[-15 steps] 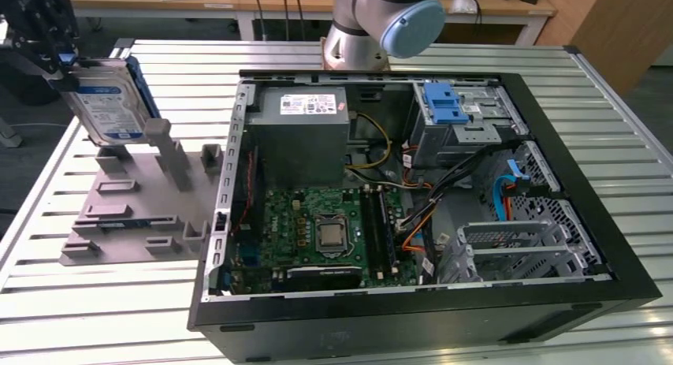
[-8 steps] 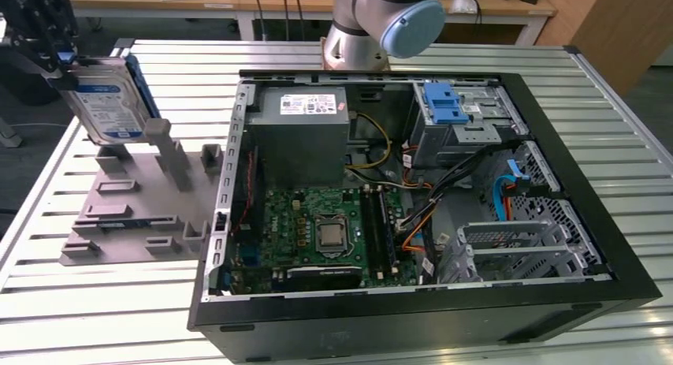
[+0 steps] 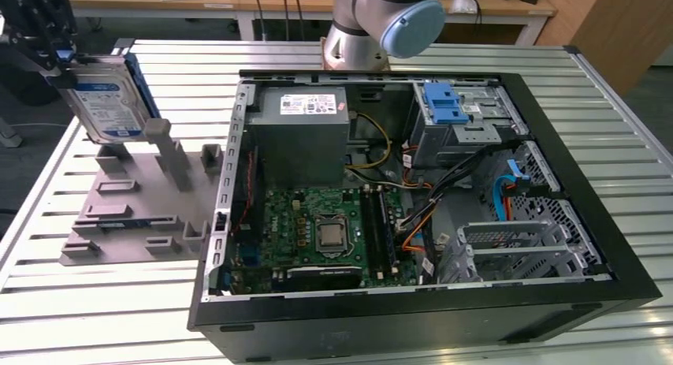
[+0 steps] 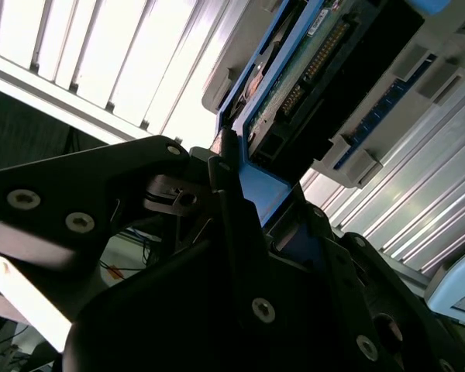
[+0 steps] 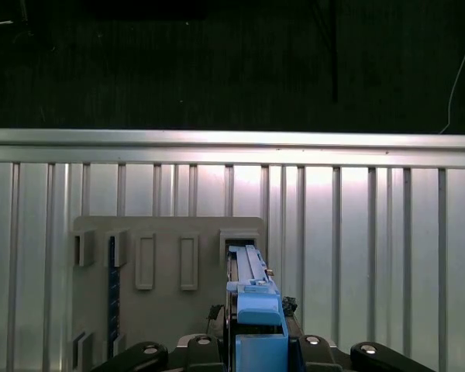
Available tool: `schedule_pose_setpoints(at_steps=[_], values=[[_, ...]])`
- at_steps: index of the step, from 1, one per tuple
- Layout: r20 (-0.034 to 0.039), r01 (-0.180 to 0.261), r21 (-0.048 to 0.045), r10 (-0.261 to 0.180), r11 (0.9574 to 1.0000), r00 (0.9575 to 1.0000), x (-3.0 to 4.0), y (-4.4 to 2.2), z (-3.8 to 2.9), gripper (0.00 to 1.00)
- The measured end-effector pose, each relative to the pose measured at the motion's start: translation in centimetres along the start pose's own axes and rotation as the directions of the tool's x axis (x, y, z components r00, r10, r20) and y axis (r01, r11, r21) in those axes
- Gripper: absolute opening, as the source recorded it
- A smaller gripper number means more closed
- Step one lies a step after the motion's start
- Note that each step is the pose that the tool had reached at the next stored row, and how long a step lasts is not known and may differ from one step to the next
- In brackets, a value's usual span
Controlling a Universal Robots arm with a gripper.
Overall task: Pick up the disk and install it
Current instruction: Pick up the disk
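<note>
The disk (image 3: 105,101), silver with a blue-and-white label and blue side rails, hangs tilted at the exterior view's far left, above the grey holder plate (image 3: 131,215). My gripper (image 3: 58,61) is shut on its upper end. In the first wrist view the disk (image 5: 252,291) shows edge-on with its blue rail, clamped by the gripper (image 5: 256,341) just over an empty slot (image 5: 240,236) in the holder plate (image 5: 167,310). The second wrist view shows the disk's circuit-board side (image 4: 310,70) and the gripper (image 4: 244,194) closed on the blue rail.
An open black computer case (image 3: 589,247) lies to the exterior view's right of the holder plate, with a grey power supply (image 3: 305,136), a motherboard (image 3: 326,235) and a metal drive cage topped by a blue latch (image 3: 447,105). The arm's base (image 3: 373,26) stands behind the case on the slatted table (image 3: 105,302).
</note>
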State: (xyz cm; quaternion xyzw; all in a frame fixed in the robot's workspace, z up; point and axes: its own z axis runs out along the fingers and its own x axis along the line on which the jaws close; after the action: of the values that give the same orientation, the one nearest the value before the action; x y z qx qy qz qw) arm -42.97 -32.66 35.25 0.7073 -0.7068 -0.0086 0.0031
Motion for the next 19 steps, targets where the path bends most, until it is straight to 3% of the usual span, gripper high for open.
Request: schedule_pose_setpoints(at_steps=[19], values=[[0.0007,0.000,0.0000,0.000,1.0000,1.0000,0.00,0.01,-0.67,0.36]])
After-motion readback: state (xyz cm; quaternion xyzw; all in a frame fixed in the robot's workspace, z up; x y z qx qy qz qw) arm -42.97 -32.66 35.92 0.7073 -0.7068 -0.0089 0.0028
